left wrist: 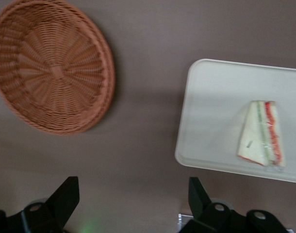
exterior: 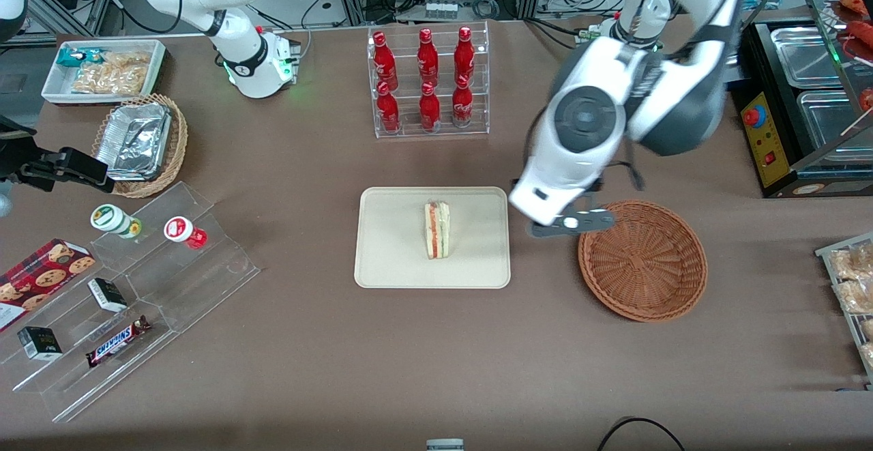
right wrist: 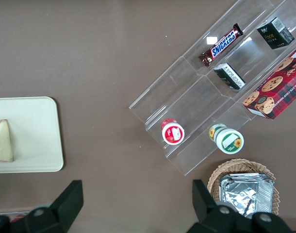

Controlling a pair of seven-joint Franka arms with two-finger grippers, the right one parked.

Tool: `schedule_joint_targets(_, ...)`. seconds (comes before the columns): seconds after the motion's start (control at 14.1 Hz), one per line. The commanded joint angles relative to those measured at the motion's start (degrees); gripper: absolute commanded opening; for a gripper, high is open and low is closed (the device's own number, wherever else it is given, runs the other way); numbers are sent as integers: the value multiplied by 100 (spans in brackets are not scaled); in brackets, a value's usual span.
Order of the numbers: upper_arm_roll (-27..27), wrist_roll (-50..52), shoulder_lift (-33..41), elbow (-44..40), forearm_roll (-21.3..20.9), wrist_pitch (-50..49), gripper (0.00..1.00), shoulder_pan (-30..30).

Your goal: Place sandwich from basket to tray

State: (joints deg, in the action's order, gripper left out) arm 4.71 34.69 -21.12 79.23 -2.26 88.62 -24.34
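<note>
1. The sandwich (exterior: 437, 229) lies on its side near the middle of the tray (exterior: 389, 260), red and green filling showing along its cut edge; the tray sits at the centre of the tabletop (exterior: 327, 369).

2. The basket (exterior: 642, 260) stands bare beside the tray, toward the working arm's end of the tabletop, apart from the tray's short edge.

3. The end effector (left wrist: 133, 196) hangs above the strip of tabletop between basket and tray, fingers spread wide and holding nothing.

4. Judged from this, the transfer looks already done: sandwich on the tray, with the basket empty.

5. Readable writing: a "SNICKERS" bar (exterior: 117, 342) on the clear stepped stand (exterior: 204, 280) toward the parked arm's end. The red bottles (exterior: 427, 76) in the clear rack near the tabletop's edge farthest from the front camera carry white script too small to read. A small dark box (right wrist: 276, 32) bears a word I cannot make out with confidence.
</note>
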Motion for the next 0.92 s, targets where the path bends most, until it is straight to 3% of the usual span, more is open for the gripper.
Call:
schedule_joint_targets(0.0,66,-636,818,855,-29,-29,100,604)
schedule_joint_targets(0.5,-5,-1550,1646,1244,-169,-363,100,1703)
schedule_joint_targets(0.85,-31,-2176,1962,1218,-170,-530,100,2126)
